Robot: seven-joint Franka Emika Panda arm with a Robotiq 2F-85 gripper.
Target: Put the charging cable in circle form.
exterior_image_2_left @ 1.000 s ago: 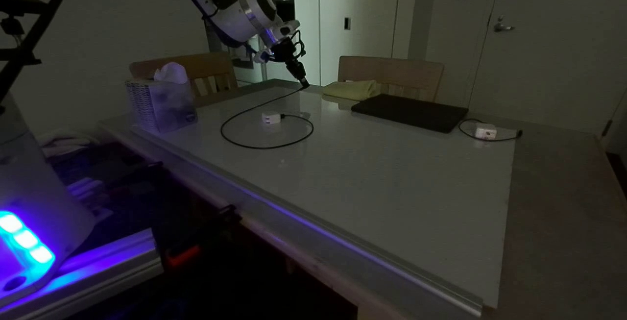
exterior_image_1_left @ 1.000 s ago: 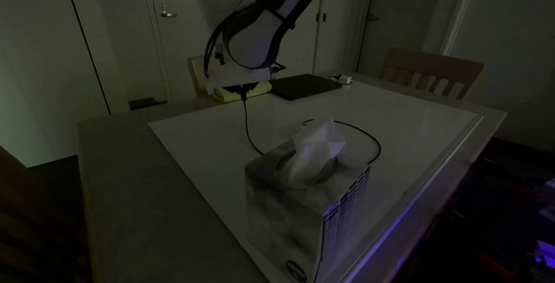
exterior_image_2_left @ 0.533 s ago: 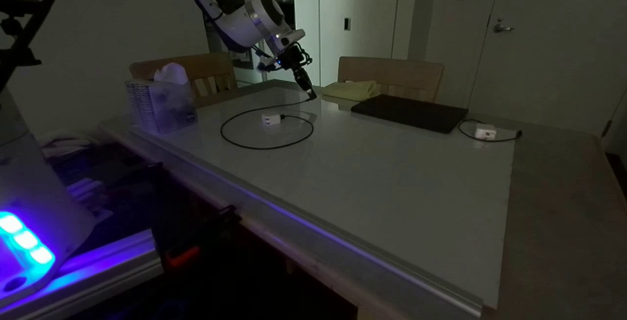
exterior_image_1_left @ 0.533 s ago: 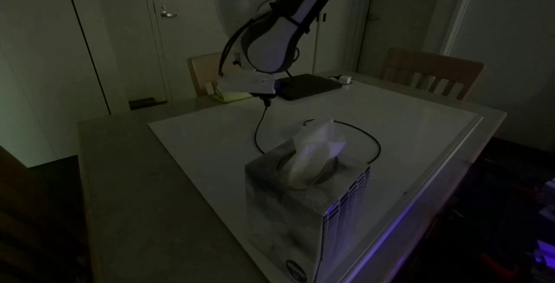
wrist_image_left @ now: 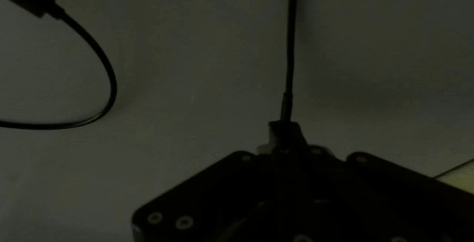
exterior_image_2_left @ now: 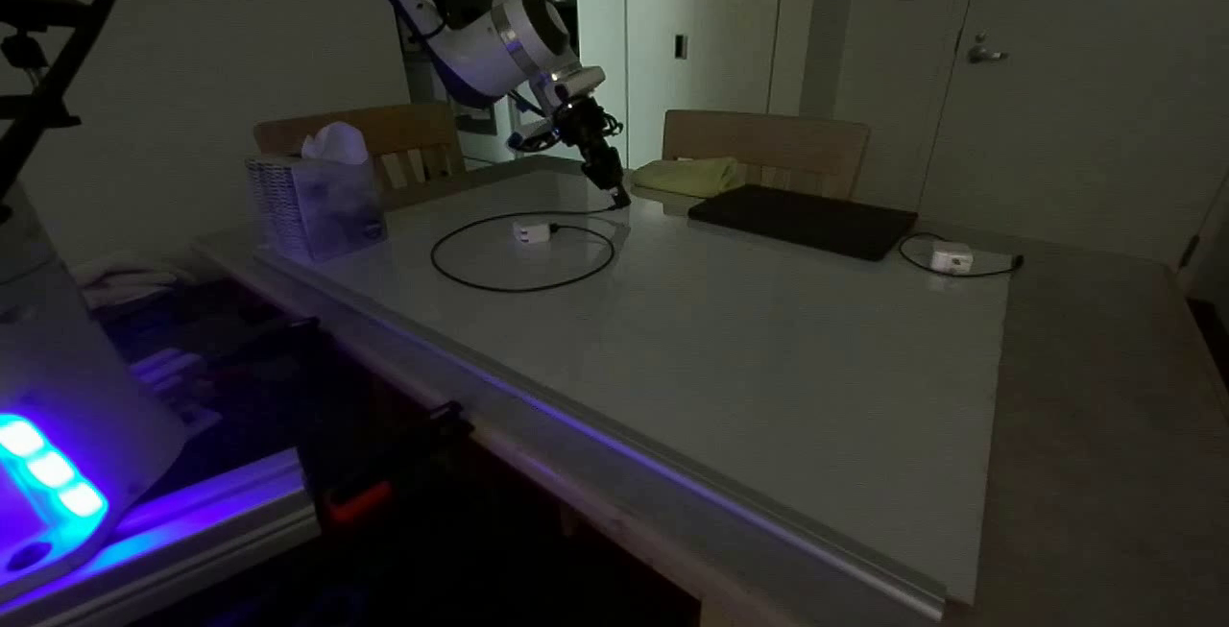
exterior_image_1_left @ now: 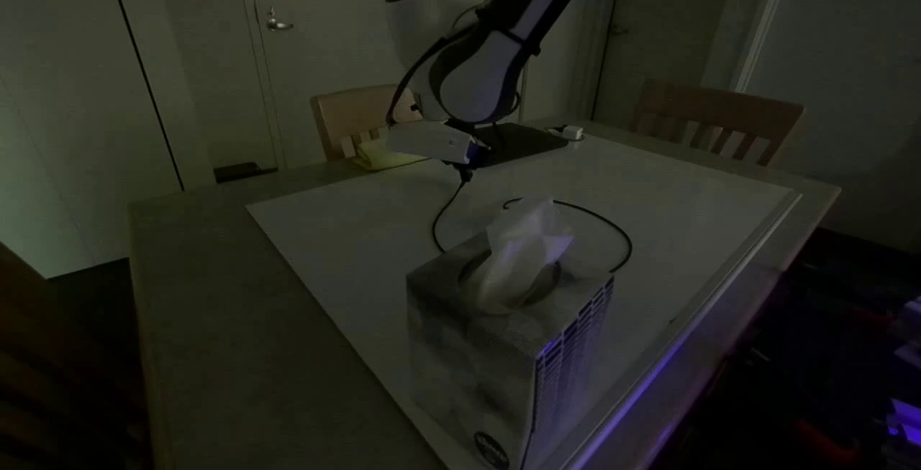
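Nearest in an exterior view, the white board (exterior_image_2_left: 768, 397) lies flat on the table (exterior_image_2_left: 1104, 397). On it, the charging cable (exterior_image_2_left: 523, 291) forms a broad, incomplete ring; the white plug (exterior_image_2_left: 531, 232) at one of its ends lies inside the curve, near the gap. Farther to the right rests a corded second white plug (exterior_image_2_left: 951, 258), and to the left a tissue box (exterior_image_2_left: 336, 209) stands upright on the board. At the far side of the ring, the gripper (exterior_image_2_left: 622, 197), angled down from the white robot arm (exterior_image_2_left: 485, 49), jaws drawn tightly together, holds the cable's other end by its black connector (wrist_image_left: 287, 133), clearest in the wrist view; whether the connector touches the board cannot be told. Beyond lie the flat black pad (exterior_image_2_left: 804, 220) and, just beside it, a folded yellow-green cloth (exterior_image_2_left: 686, 177). Two wooden chairs (exterior_image_2_left: 768, 135) and a pale door (exterior_image_2_left: 1085, 99) form the background
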